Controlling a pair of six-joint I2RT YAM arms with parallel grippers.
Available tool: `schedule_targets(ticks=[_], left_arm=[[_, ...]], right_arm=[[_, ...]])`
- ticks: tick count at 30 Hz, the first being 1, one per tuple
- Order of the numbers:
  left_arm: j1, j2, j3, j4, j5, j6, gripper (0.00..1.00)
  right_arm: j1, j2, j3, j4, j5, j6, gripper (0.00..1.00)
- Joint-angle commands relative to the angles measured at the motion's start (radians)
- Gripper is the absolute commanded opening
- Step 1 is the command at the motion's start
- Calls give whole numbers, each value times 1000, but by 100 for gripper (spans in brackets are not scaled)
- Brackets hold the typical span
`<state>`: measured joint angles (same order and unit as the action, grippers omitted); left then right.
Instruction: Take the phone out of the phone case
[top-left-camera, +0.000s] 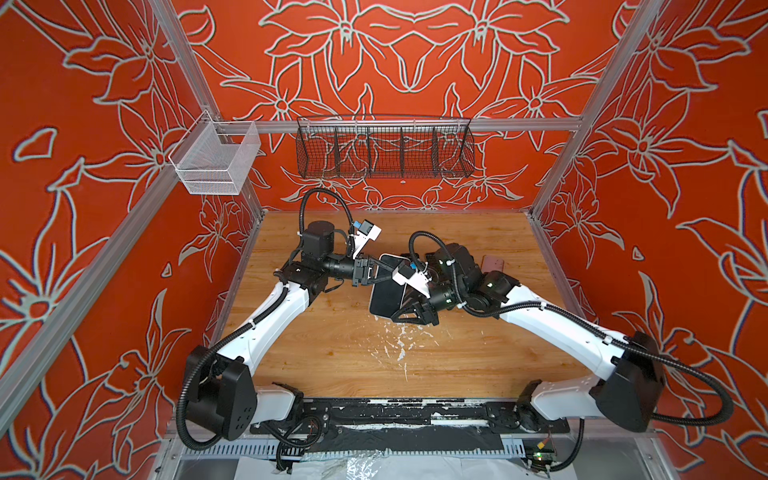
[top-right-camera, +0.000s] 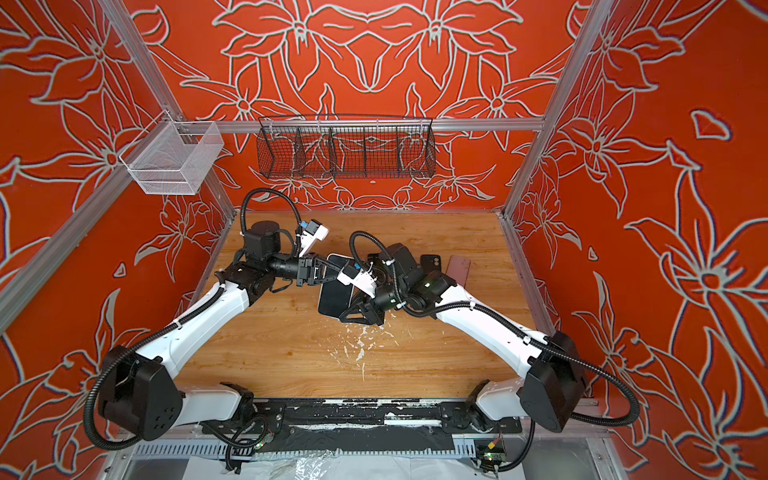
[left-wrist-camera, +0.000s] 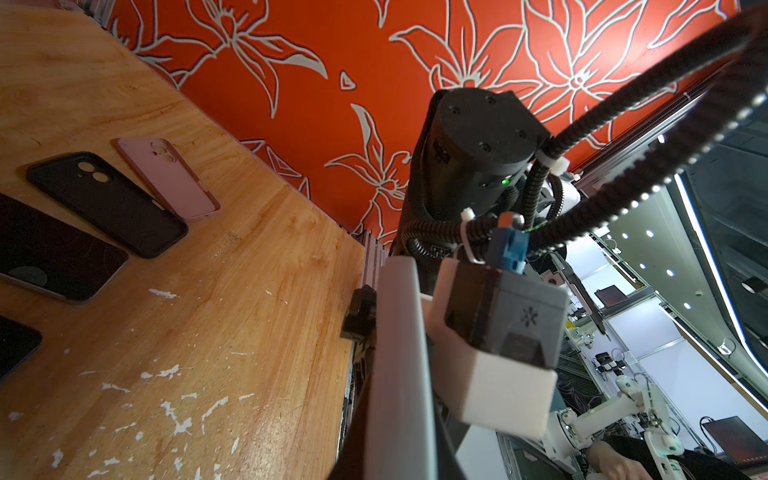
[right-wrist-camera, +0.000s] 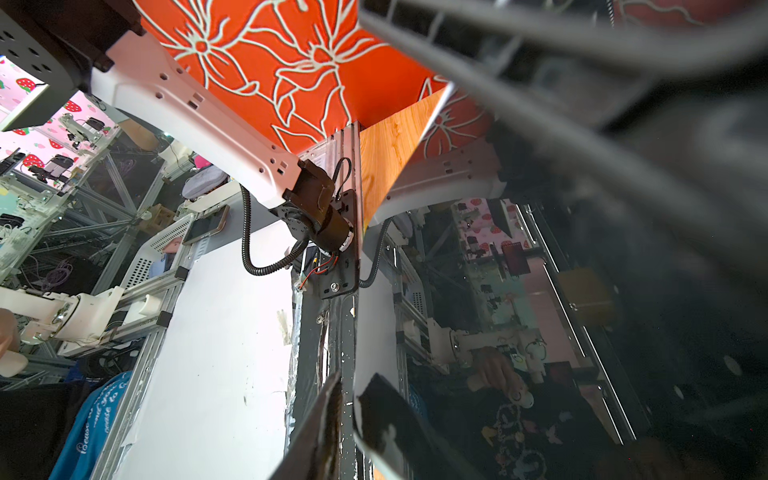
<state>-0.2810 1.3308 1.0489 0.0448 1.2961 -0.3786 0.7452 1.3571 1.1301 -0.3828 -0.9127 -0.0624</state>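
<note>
white arm links, black joint housings, black ribbed cable conduits, black triangular fingers, green leds.

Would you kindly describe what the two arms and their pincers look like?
The left arm and right arm have white shells with black joint housings. Black ribbed cable conduit loops alongside each, tied with white zip ties. Each wrist carries a white camera mount with a blue plug. The left pincer and right pincer are black, tapering and open-framed.

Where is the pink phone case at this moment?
In both top views the pink phone case lies on the wooden table, right of centre toward the back, just behind the right arm, next to a black case.
</note>
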Motion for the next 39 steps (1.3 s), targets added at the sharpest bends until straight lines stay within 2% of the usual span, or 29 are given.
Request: schedule_targets(ticks=[1,20,29,39], left_arm=[[-1,13,42,30,-47,36,0],[-1,49,92,-31,-40,74,0],[0,65,110,-55,-35,89,0],[0,99,111,-43,-24,64,0]], right_arm=[[11,-42,-4,13,-64,-51,30],[11,-69,-13,-13,-31,-69,31],[13,-72,-5,-8,-34,-54,17],[93,-88,24,-26,122,-90,3]])
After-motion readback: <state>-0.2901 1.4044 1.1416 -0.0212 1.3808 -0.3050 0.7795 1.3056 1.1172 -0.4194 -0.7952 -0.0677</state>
